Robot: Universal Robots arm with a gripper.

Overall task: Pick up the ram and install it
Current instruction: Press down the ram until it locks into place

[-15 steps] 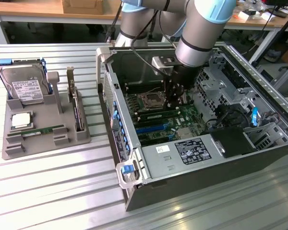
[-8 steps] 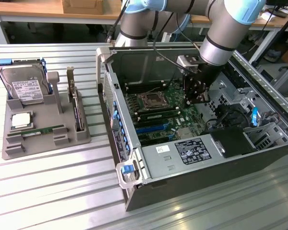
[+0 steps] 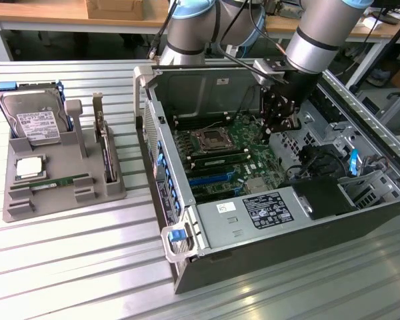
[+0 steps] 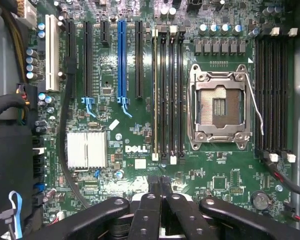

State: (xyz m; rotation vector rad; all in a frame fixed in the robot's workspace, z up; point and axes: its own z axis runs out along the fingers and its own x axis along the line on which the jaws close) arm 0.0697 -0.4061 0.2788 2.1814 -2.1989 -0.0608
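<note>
Open computer case (image 3: 280, 220) lay on slatted metal table (image 3: 73, 267). Motherboard (image 4: 140, 125) inside carried white "DELL" print (image 4: 136, 149), empty processor socket (image 4: 219, 107), blue expansion slot (image 4: 122, 57), black memory slots (image 4: 170, 95). Grey parts tray (image 3: 60, 177) sat at exterior view's left, well apart from case. Hard drive (image 3: 37, 120) stood in tray. Ram (image 3: 60, 182) lay flat in tray slot, untouched. Gripper (image 4: 160, 182) hovered above motherboard, fingers together, holding nothing.

The arm (image 3: 320, 33) hides the case's (image 3: 207, 87) far corner; the hard drive's (image 3: 33, 120) label is unreadable.
</note>
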